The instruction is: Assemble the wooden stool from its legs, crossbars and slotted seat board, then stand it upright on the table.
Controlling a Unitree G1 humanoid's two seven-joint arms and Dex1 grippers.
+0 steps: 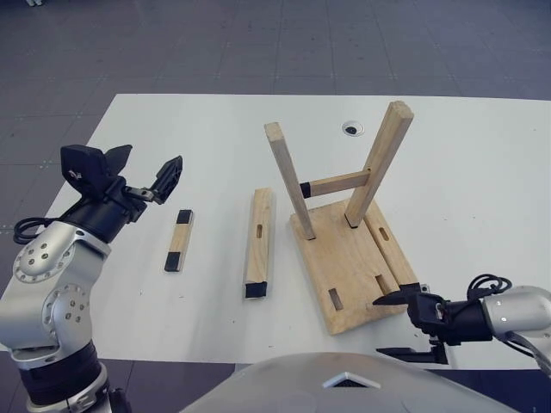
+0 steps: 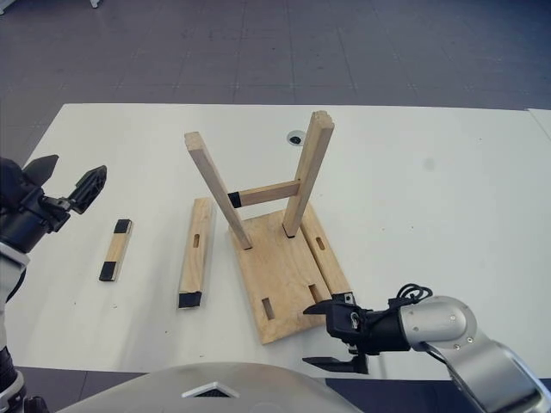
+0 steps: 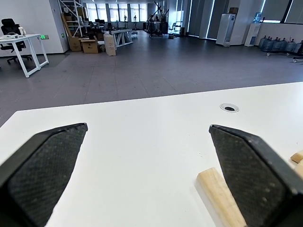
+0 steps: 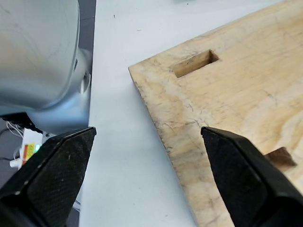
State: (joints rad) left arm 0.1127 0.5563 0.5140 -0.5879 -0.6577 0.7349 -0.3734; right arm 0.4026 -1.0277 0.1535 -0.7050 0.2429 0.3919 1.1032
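**A:** Where does the stool stand?

**B:** Part-built and upside down, around the middle of the white table [image 1: 482, 172]. The slotted seat board [image 1: 344, 267] lies flat, pale wood with plain grain. Two legs are set in its far slots, the left upright leg [image 1: 290, 181] and the right upright leg [image 1: 377, 163], with their tops leaning apart. A fitted crossbar [image 1: 340, 182] joins them about halfway up, and its end at the left leg is black.

**A:** And the loose pieces?

**B:** A third leg [image 1: 257, 243] lies flat on the table just left of the board. It has a slot in its upper face and a black near end. A short loose crossbar [image 1: 178, 240], black at both ends, lies farther left. A fourth leg [image 1: 392, 255] runs along the board's right edge, and I cannot tell whether it rests on the board or beside it. An empty slot [image 1: 336, 298] shows by the board's near edge.

**A:** The grippers?

**B:** The left gripper [image 1: 145, 172] hangs above the table's left part, near the loose crossbar. Its fingers are spread wide with nothing between them. The right gripper [image 2: 325, 335] sits at the board's near right corner, also wide open and holding nothing. One fingertip is at the board's corner and the other is close to the table's near edge.
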